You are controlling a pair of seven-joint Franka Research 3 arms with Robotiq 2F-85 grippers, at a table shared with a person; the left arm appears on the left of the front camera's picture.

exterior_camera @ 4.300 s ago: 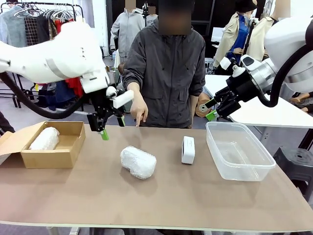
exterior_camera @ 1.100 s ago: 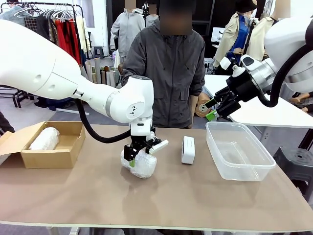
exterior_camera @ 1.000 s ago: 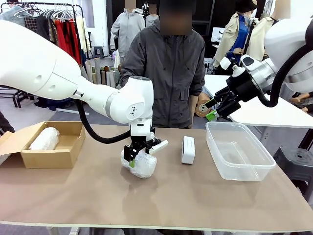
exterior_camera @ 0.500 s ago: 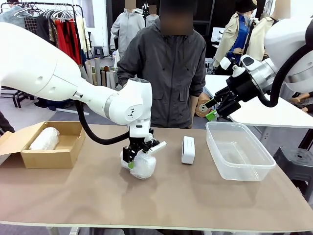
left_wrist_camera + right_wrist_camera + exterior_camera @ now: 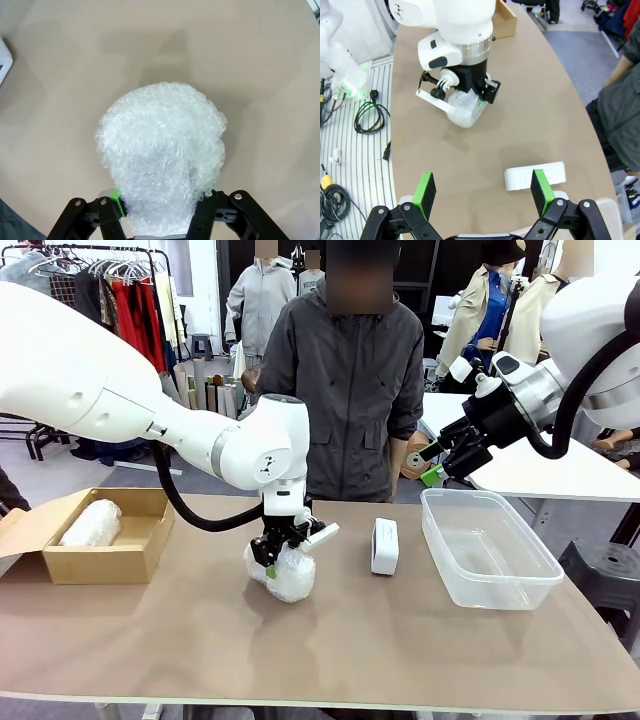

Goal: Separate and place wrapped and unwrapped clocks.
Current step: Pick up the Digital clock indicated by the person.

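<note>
Grips one wrapped clock [image 5: 284, 580] with the left end effector [image 5: 272, 562], pressing its green pads into the bubble wrap from both sides, low over the middle of the surface [image 5: 330, 640]. Holds the right end effector [image 5: 430, 465] wide and empty, raised in the air behind the clear tub [image 5: 470, 491]. Shows the bare white clock [image 5: 384, 545] standing on edge between gripped bundle and tub, apart from both. Shows the other wrapped clock [image 5: 90, 522] lying inside the open cardboard box [image 5: 140, 555] at the left end.
</note>
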